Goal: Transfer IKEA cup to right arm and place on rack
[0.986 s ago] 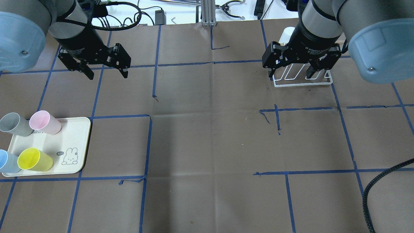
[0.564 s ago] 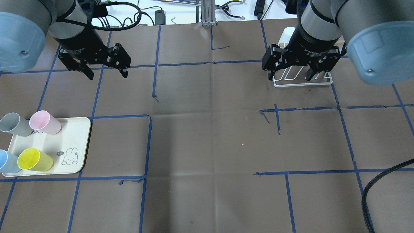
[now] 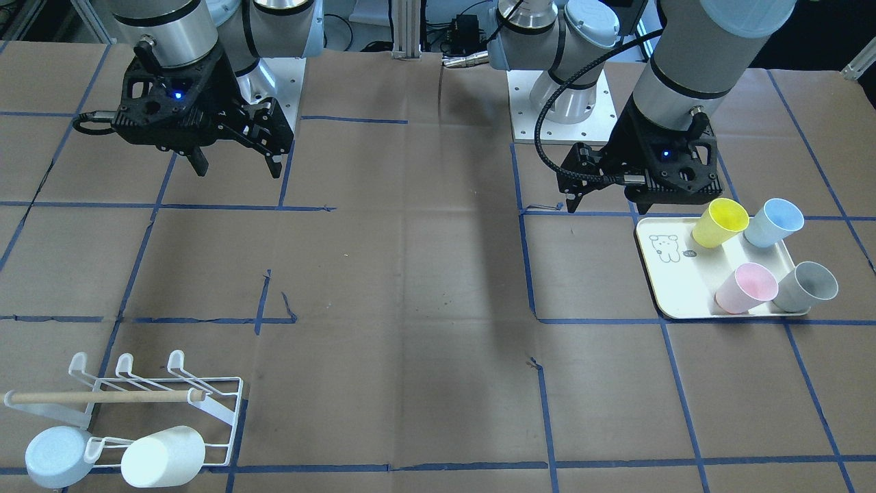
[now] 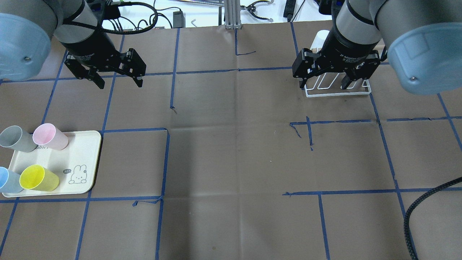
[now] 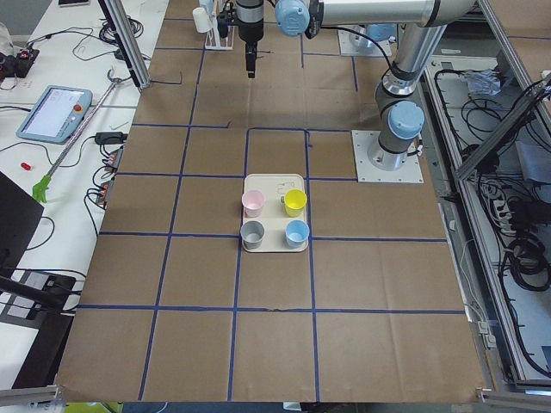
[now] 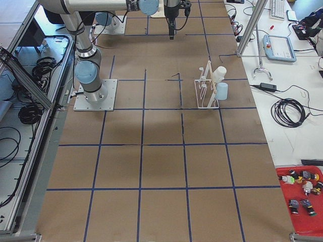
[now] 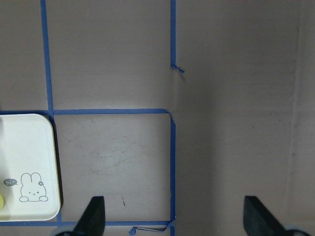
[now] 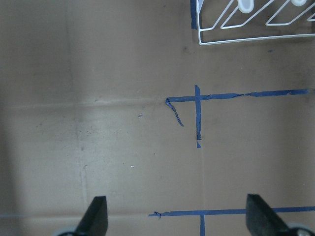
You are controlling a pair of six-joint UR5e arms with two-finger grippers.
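Note:
Four cups lie on a cream tray [image 4: 81, 151]: grey [image 4: 16, 139], pink [image 4: 50, 136], blue [image 4: 7, 180] and yellow [image 4: 38, 178]. My left gripper [image 4: 120, 85] is open and empty, above the table beyond the tray. Its fingertips [image 7: 93, 216] frame bare table, with the tray corner [image 7: 24, 162] at the left. The white wire rack [image 3: 157, 397] with a wooden dowel holds a white cup [image 3: 164, 455] and a light blue cup [image 3: 58, 457]. My right gripper [image 4: 323, 86] is open and empty, hanging above bare table short of the rack.
The table is brown paper with a grid of blue tape. A black cable [image 4: 426, 202] loops in at the overhead view's right edge. The rack's near corner shows at the top of the right wrist view [image 8: 246, 34].
My right gripper has not moved and stays open. My left gripper and the cups have not moved.

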